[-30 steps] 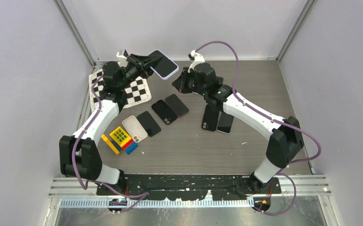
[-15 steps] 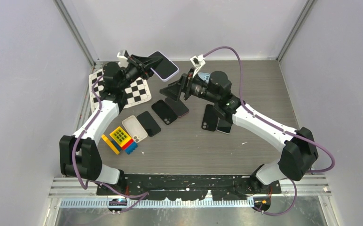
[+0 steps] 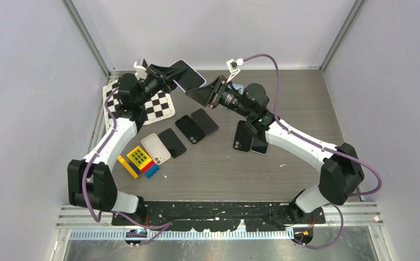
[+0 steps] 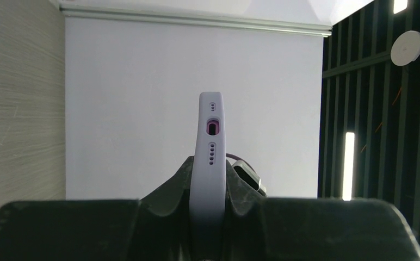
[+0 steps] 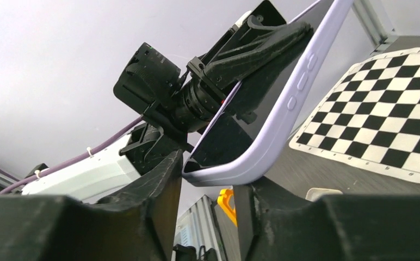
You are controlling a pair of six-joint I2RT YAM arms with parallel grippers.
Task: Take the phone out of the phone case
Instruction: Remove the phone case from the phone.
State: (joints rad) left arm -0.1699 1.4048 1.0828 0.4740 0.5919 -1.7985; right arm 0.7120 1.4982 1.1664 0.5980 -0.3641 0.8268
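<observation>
The phone in its lavender case is held up in the air at the back left. My left gripper is shut on it. The left wrist view shows the case edge-on between the left gripper's jaws, port end up. My right gripper is open, just right of and below the phone. In the right wrist view the case's lower corner and dark screen sit at the tips of the right gripper, one finger on each side.
Several dark phones and a cream case lie in a row on the table, and two more phones lie under the right arm. A checkerboard is at the back left. Toy blocks sit front left.
My right gripper has swung up and left to the phone's lower corner. The left gripper has kept hold and tilted the phone slightly.
</observation>
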